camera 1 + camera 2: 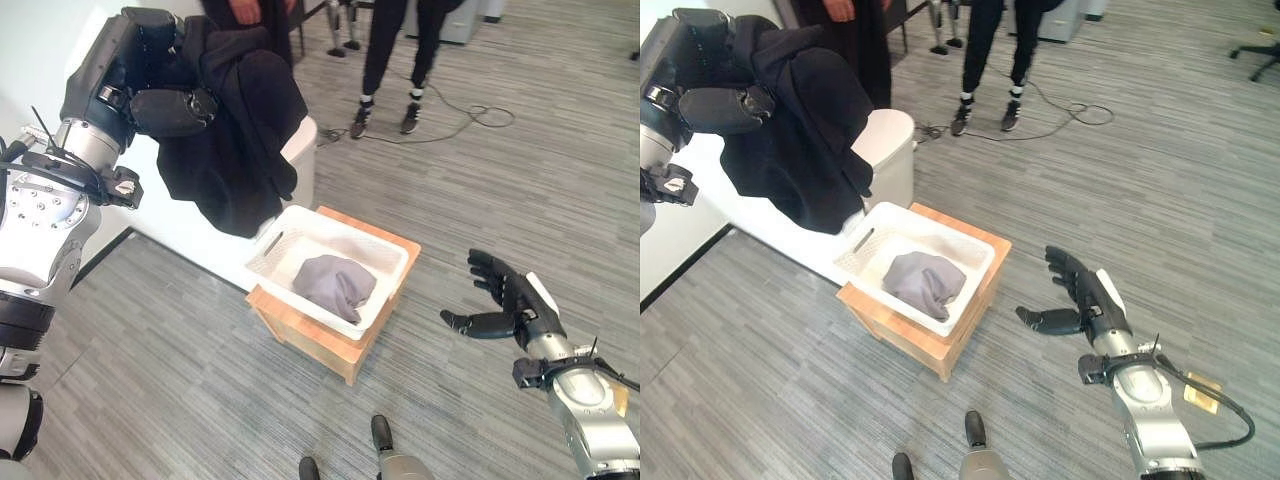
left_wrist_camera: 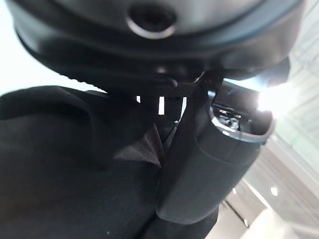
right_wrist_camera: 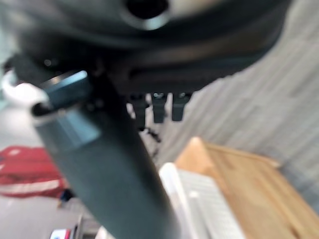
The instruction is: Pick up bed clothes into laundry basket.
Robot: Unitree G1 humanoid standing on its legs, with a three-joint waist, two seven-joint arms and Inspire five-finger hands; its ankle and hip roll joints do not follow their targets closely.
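Closest to us, our left hand is held high with fingers curled into the black garment, which hangs long and straight down from them, its lower edge just beside the left rim of the white laundry basket. The basket, already holding a grey garment, lies below and to the right of those fingers, so we judge a short carry rightward before letting go. Our right hand hovers with fingers spread, well apart from the basket.

No readable text is showing.
Nothing on the laundry basket, the clothes or the floor is displaying legible words, numbers, labels or signs.
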